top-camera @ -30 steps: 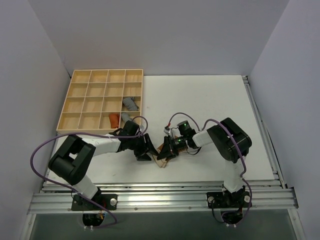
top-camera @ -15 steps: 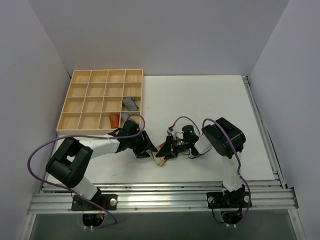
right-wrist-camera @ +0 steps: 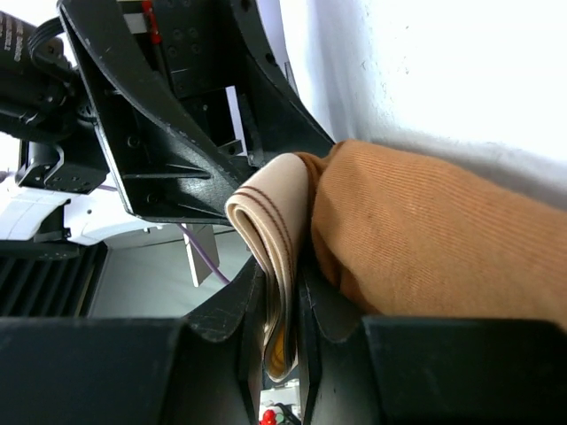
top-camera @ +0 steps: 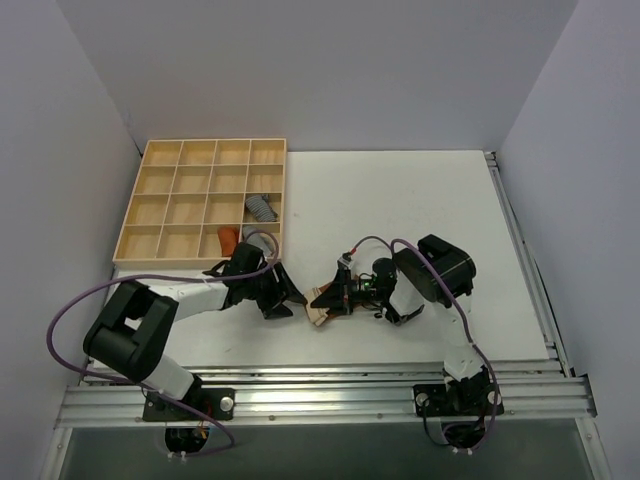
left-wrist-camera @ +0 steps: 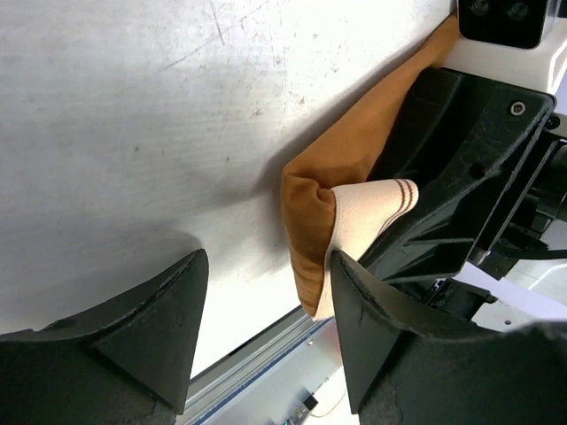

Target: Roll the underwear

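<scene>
Caramel-brown soft fabric underwear with a pale beige band is found lying on the white bench close to the near edge, bunched up between the two grippers. The band end is pinched tight in the jaws of the right gripper; in the right wrist view it's seen folded over and squeezed between them. The left gripper is parked just left of the fabric with its jaws spread wide and released, bare bench showing between them. One finger is seen right beside the folded edge, though actual contact can't be told. Further back on the left, a pale wooden compartment tray is set, with a grey rolled cloth and a reddish-orange rolled cloth tucked in separate compartments on its right side.
</scene>
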Controlling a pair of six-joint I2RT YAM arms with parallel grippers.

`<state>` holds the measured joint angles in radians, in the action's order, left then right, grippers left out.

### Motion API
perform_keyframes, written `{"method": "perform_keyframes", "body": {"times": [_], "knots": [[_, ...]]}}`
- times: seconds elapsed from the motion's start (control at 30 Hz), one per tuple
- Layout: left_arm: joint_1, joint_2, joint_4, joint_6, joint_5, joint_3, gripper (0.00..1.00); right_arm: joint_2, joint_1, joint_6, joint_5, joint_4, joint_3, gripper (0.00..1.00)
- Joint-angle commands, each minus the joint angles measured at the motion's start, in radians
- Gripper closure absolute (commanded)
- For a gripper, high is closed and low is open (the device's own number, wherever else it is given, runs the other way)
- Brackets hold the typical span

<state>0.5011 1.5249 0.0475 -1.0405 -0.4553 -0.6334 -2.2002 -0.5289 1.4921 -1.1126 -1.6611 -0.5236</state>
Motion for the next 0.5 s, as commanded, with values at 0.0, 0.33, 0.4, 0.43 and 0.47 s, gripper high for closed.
{"method": "perform_keyframes", "body": {"times": [0.0, 0.33, 0.4, 0.43, 0.47], "knots": [[0.001, 0.037, -0.097, -0.021, -0.048, -0.021, 0.34, -0.104, 0.006, 0.165, 0.025, -0.33, 0.076, 1.0], [0.001, 0.087, -0.34, -0.123, -0.077, 0.047, 0.34, -0.122, 0.006, 0.16, 0.039, -0.348, 0.094, 1.0], [0.002, 0.093, -0.402, -0.157, -0.092, 0.087, 0.34, -0.124, 0.004, 0.157, 0.042, -0.348, 0.099, 1.0], [0.004, 0.103, -0.44, -0.174, -0.095, 0.093, 0.34, -0.125, 0.004, 0.155, 0.045, -0.348, 0.103, 1.0], [0.008, 0.107, -0.44, -0.177, -0.095, 0.097, 0.34, -0.125, 0.004, 0.152, 0.045, -0.348, 0.103, 1.0]]}}
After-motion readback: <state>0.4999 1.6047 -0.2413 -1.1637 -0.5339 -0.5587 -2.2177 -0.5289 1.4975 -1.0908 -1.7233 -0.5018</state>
